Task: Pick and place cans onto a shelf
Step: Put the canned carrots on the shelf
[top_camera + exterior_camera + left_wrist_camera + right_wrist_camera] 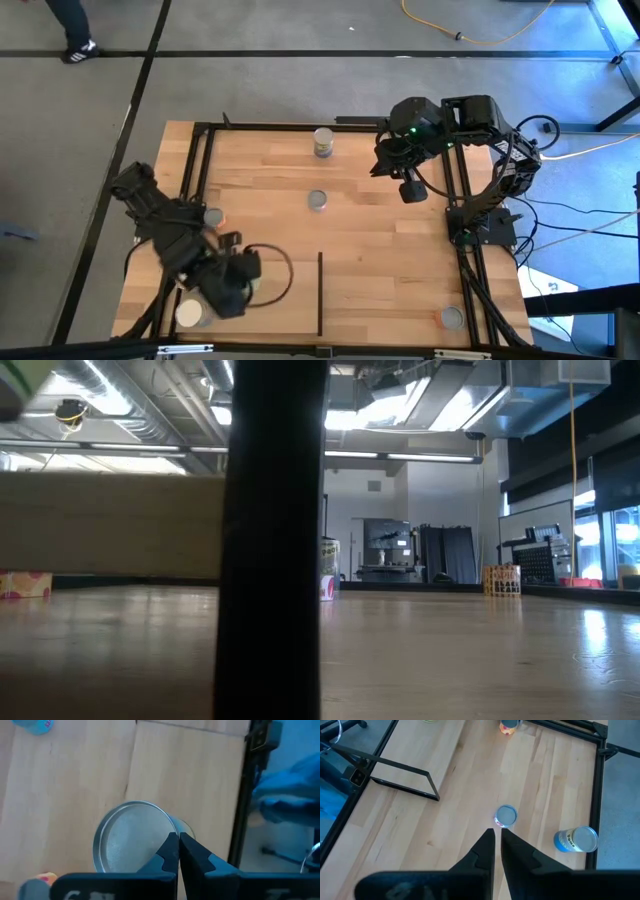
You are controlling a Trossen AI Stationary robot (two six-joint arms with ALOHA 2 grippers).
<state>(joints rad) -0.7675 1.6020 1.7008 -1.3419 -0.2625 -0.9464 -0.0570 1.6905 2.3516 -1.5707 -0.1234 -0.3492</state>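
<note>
- Left claw (178,851): the two dark fingers lie pressed together, nothing between them. In the left wrist view their tips overlap the rim of a silver-topped cylindrical can (134,840) standing on the pale wooden surface (380,240) by its black edge rail; contact cannot be confirmed.
- In the high view the left arm lies folded over the near-left corner, its claw (222,295) just beside a pale-topped can (189,313).
- Step in hand, as a judgement: the left arm appears to be lining up on this can. A sound grasp would call for the fingers to part wider than the can, centre over it and descend evenly, since a closed tip on the rim could tip it.
- Right claw (494,838): fingers nearly together, empty, held above the surface and aimed down toward a small grey-lidded can (506,815); a blue-labelled can (576,840) stands upright nearby.
- Right arm: bent over the far-right corner in the high view, waiting.
- Shelf: its thin black upright divider (320,293) stands at the near edge; no can is seen resting against it.
</note>
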